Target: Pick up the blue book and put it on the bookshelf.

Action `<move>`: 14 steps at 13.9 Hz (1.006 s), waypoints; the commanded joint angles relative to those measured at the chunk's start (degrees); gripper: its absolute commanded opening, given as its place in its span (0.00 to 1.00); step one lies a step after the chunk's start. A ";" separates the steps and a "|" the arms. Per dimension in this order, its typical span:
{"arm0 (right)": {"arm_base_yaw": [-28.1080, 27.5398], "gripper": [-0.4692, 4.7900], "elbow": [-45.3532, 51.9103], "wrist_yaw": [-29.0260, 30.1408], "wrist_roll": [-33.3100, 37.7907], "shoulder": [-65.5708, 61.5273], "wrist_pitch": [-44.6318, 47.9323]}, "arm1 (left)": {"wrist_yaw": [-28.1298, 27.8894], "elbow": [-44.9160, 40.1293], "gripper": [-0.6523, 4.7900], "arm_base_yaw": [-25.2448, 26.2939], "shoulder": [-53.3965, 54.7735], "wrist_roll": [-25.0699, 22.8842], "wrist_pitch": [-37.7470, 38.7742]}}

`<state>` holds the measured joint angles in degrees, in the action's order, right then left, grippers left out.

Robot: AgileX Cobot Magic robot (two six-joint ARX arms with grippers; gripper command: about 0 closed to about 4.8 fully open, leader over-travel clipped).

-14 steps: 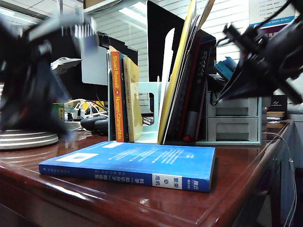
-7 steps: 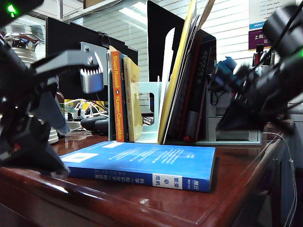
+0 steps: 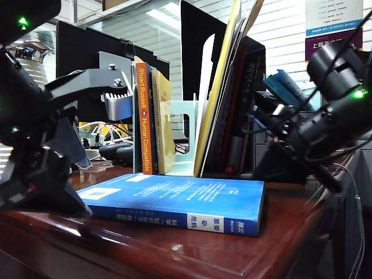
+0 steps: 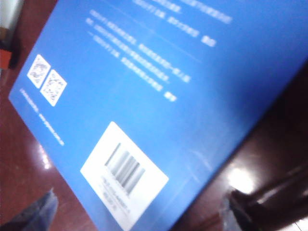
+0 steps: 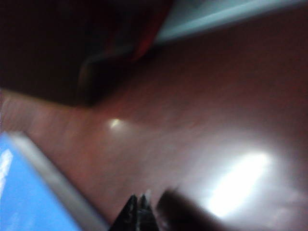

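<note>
The blue book (image 3: 174,200) lies flat on the dark red wooden desk (image 3: 279,232), near its front edge, with the spine facing the room. It is a bright blue paperback of middling thickness. White Chinese lettering runs along the spine, which also carries a white band toward its right end. The upper cover shows lines of small white text and a white label patch near the left corner. From the left wrist view the same book (image 4: 159,96) fills most of the picture: a white barcode label, two small QR squares and blurred rows of white text on blue.

Behind it stands the bookshelf (image 3: 183,139), a pale mint-green rack with thin upright dividers, one with a cut-out slot. The orange-spined "Human Compatible" book (image 3: 143,119) stands in it at the left, and several taller books lean at the right.

The left gripper (image 3: 87,145) hangs over the book's left end with its jaws spread wide, grasping nothing. The right gripper (image 3: 267,165) sits low over the desk just beside the book's right end; in its wrist view the fingertips (image 5: 139,214) are pressed together, empty, with the book's blue corner (image 5: 24,192) close by.
</note>
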<state>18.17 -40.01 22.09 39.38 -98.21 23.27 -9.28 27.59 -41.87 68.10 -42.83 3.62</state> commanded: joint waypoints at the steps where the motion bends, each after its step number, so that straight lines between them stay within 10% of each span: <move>1: 1.55 0.08 -0.33 3.54 0.04 0.26 0.33 | -3.50 0.02 1.00 -0.04 2.29 -0.07 -2.03; 14: 4.07 0.08 -0.33 11.21 0.02 0.26 -1.18 | -7.61 0.09 1.00 -4.68 8.85 -11.85 -6.88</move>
<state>22.13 -40.27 32.40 39.38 -98.10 21.98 -17.74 28.40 -45.87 76.09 -54.33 -6.52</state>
